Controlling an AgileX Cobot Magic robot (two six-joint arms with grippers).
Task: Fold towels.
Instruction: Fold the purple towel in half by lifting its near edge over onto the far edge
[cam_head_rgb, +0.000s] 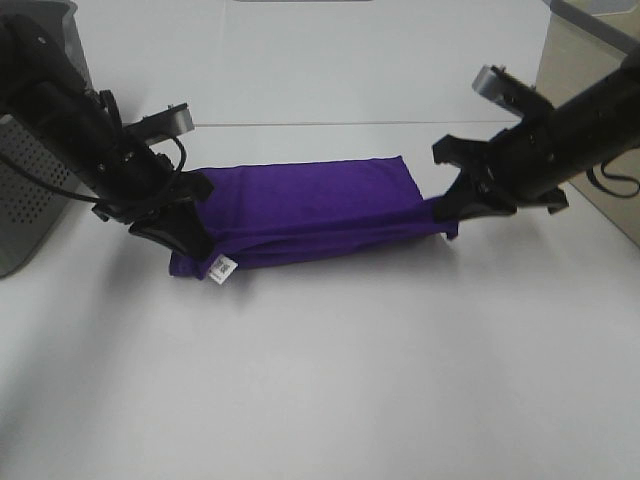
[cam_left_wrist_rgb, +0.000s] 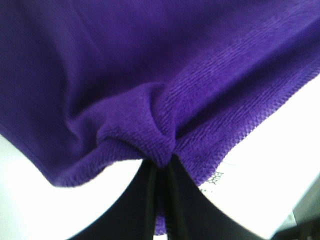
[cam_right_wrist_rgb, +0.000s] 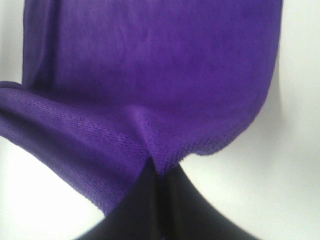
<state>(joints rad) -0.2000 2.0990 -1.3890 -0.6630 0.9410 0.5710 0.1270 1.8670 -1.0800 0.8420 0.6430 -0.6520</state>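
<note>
The deep purple towel (cam_head_rgb: 320, 210) lies stretched across the white table, its near edge held up off the table. A small white tag (cam_head_rgb: 222, 268) hangs at its near left corner. My left gripper (cam_head_rgb: 188, 232) is shut on the towel's left end; the left wrist view shows the cloth (cam_left_wrist_rgb: 150, 90) bunched between the black fingers (cam_left_wrist_rgb: 185, 210), with the tag (cam_left_wrist_rgb: 216, 179) beside them. My right gripper (cam_head_rgb: 452, 212) is shut on the towel's right end; the right wrist view shows the hem (cam_right_wrist_rgb: 155, 165) pinched between its fingers (cam_right_wrist_rgb: 190, 210).
A grey perforated box (cam_head_rgb: 30, 190) stands at the left edge behind the left arm. A tan panel (cam_head_rgb: 585, 70) rises at the far right. The white table (cam_head_rgb: 330, 380) spreads in front of the towel.
</note>
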